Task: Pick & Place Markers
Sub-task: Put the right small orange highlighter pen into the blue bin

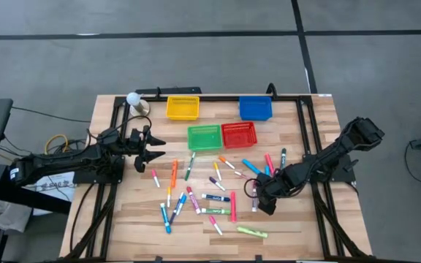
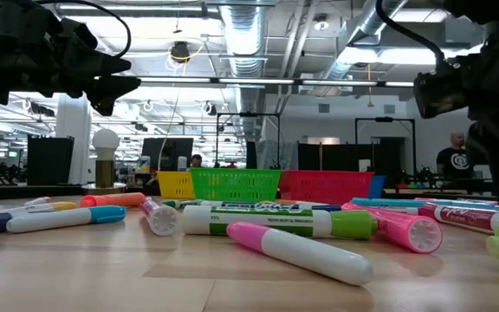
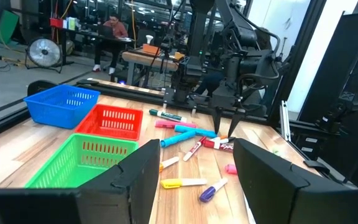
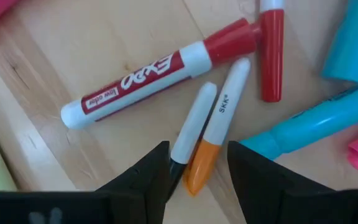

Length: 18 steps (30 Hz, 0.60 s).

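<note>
Right gripper (image 1: 263,199), lowered over the scattered markers (image 1: 203,191) on the wooden table (image 1: 130,219), fingers parted and holding nothing; in the right wrist view its two dark fingers (image 4: 145,177) straddle the near ends of two thin pens lying side by side. One of these, an orange-capped pen (image 4: 215,138), carries the letters "SKK" on its white barrel; the other, a black-tipped white pen (image 4: 190,127), shows no legible print. Just beyond them lies a red dry-erase marker (image 4: 160,73) whose dark red label reads "EXPO" with "low odor" in small type. Beside these, a second red marker (image 4: 271,50) and two light blue markers (image 4: 303,127) are cut off by the frame edge, as is a pink one at the corner.

Left gripper (image 1: 152,150), open and empty, hovers off to the far side of the marker field from the right gripper, near the green basket (image 1: 204,136). The high view shows all four baskets; the yellow basket (image 1: 183,107) and blue basket (image 1: 255,107) sit beyond the green and the red basket (image 1: 239,134). The low view shows print on a green-capped marker (image 2: 275,220), too small to read, and a person standing in the room behind (image 2: 451,156).
</note>
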### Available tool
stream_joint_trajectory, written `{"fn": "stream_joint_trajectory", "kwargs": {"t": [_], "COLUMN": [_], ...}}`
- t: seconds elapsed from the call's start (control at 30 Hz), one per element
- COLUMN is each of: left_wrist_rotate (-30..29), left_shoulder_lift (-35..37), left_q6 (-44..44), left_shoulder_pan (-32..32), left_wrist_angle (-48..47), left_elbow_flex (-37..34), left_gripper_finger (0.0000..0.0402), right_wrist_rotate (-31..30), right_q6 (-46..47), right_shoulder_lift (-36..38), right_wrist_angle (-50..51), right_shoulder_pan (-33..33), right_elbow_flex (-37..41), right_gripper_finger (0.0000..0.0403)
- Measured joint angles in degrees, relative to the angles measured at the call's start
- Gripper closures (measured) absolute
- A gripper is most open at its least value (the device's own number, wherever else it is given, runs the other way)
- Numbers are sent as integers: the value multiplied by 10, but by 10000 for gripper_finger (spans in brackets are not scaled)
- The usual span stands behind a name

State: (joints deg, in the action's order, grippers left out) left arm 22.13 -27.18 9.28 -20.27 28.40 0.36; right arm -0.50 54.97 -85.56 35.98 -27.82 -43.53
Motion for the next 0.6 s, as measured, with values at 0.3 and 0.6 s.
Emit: {"fn": "stream_joint_trajectory", "kwargs": {"t": [0.3, 0.6], "left_wrist_rotate": [0, 0], "left_shoulder_lift": [0, 0], "left_q6": [0, 0], "left_shoulder_pan": [0, 0], "left_wrist_angle": [0, 0], "left_elbow_flex": [0, 0], "left_gripper_finger": [198, 198], "right_wrist_rotate": [-14, -15], "right_q6": [-10, -10], "right_shoulder_lift": [0, 0], "right_wrist_angle": [-6, -13], "right_shoulder_pan": [6, 5], "right_elbow_flex": [0, 0], "right_gripper_finger": [253, 253]}}
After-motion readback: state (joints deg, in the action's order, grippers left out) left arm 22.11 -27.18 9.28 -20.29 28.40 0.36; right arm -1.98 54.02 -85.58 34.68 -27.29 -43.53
